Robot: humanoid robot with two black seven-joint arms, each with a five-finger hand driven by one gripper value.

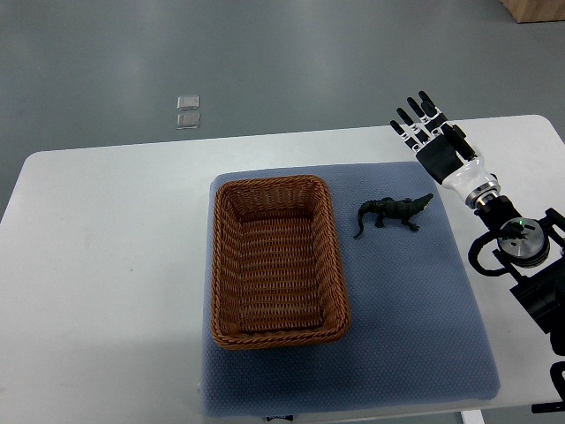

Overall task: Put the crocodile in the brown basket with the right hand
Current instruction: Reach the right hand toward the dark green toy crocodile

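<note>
A dark green toy crocodile (pixel 394 212) lies on the blue-grey mat (pixel 415 318), just right of the brown wicker basket (pixel 231 265). The basket holds nothing. My right hand (pixel 427 126) hovers above and to the right of the crocodile, near the table's far edge, its fingers stretched out straight and holding nothing. A clear gap separates hand and crocodile. The right arm (pixel 516 252) comes in from the right edge.
The mat lies on a white table (pixel 97 265) whose far edge runs just behind the hand. Two small clear squares (pixel 187 112) lie on the grey floor beyond the table. A wooden piece (pixel 534 9) shows at the top right corner.
</note>
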